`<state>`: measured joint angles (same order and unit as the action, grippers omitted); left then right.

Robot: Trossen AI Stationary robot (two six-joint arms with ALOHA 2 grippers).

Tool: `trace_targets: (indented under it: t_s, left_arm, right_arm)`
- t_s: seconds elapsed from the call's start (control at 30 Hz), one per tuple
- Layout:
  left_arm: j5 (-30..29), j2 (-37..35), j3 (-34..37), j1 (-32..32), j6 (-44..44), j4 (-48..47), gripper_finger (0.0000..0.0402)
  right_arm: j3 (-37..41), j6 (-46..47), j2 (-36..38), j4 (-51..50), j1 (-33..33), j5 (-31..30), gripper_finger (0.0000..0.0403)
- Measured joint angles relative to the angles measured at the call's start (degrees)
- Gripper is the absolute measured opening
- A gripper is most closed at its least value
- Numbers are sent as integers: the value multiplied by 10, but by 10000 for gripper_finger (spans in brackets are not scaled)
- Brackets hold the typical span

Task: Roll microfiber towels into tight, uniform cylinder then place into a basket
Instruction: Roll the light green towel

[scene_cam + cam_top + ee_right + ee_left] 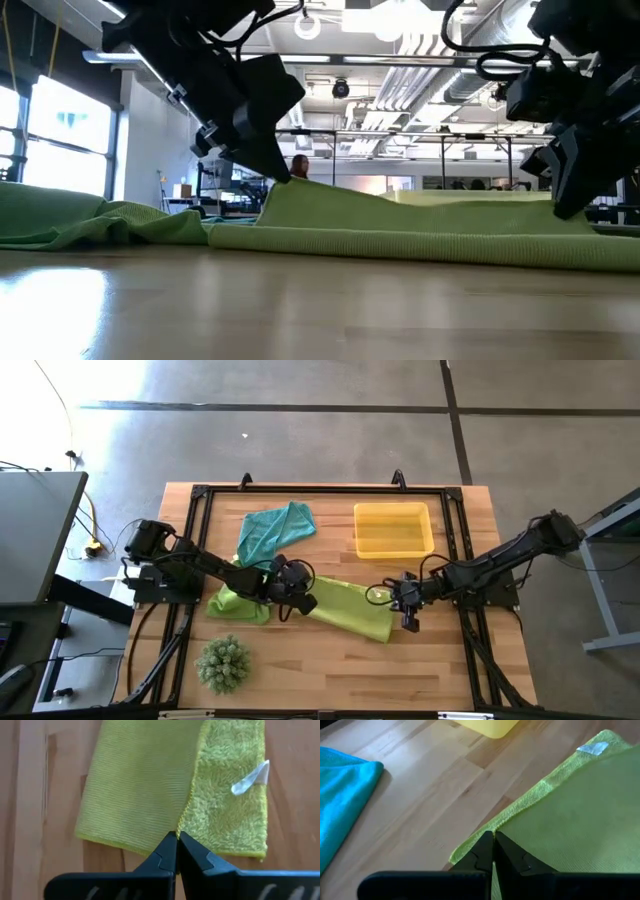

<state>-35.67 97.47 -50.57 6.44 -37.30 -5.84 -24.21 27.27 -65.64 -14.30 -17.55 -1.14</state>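
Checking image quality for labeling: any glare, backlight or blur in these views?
Low view: bright ceiling lights and windows backlight both arms into silhouettes; the table shows sheen at left. High view: even, soft shadows. Wrist views: lime-green towel weave sharp, the fingers nearest the lens dark.

three towels (350,608), one basket (393,530)

Two lime-green towels (350,608) and a teal-blue towel (275,528) lie near a translucent yellow basket (393,530) on a pale wooden table (330,670).

A spiky green ball plant (222,663) sits on the wooden table (440,660), and a person (299,166) stands far back in the room.
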Motion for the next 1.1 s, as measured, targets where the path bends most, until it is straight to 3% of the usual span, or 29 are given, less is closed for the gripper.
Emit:
trace_targets:
  t_s: [1.1]
  left_arm:
    - [-27, 0, 0, -6, -5, -4, 0]
  right_arm:
    - [0, -83, 11, -28, 82, -71, 0]
